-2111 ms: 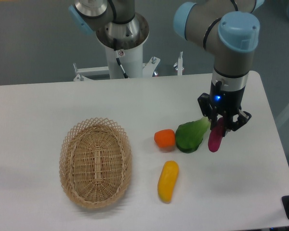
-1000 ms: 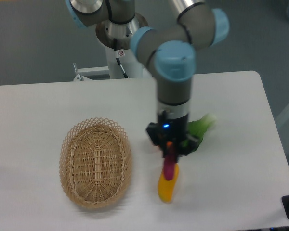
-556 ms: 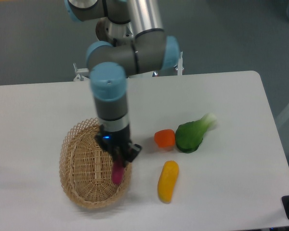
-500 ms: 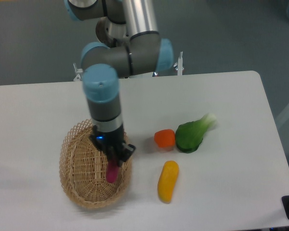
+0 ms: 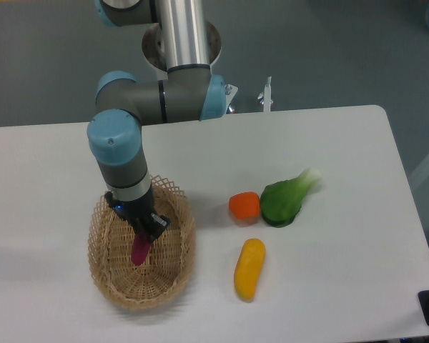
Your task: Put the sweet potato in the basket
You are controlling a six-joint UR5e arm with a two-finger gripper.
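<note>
One fixed camera — high, across the table [image 5: 343, 286] from the arm's base — looks down at moderate range; the gripper [image 5: 141, 239] sits left of centre.

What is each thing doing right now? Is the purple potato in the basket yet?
tool: shut on the sweet potato, over the basket.
sweet potato: held, hanging inside the basket's opening; whether it touches the bottom can't be told.
basket: upright on the table.
orange vegetable: resting on the table.
green vegetable: lying beside the orange one.
yellow vegetable: lying on the table.
</note>
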